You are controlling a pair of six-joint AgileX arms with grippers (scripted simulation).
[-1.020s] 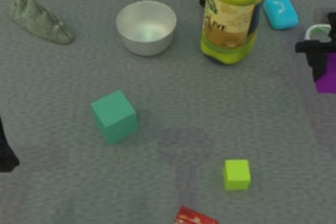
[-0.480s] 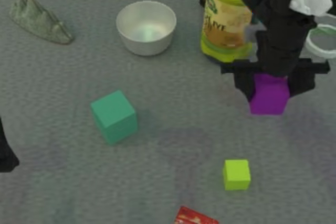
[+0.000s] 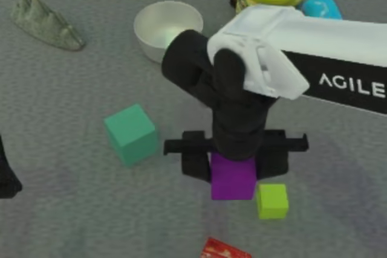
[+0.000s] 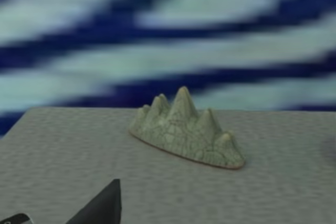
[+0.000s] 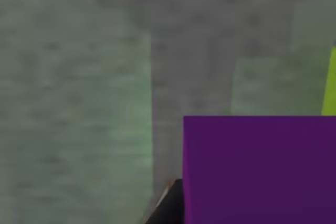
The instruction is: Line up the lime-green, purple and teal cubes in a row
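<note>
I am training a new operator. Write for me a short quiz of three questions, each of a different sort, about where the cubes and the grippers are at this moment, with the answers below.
1. True or false: the right gripper holds the purple cube.
2. Multiple choice: the cube nearest the purple one is (A) the teal cube, (B) the lime-green cube, (C) neither, both are equally near.
3. Short answer: where is the left gripper?

Key
1. True; its fingers flank the cube in the top view.
2. B; the lime-green cube sits just beside it, toward the table's right.
3. Parked at the table's left edge, away from all the cubes.
</note>
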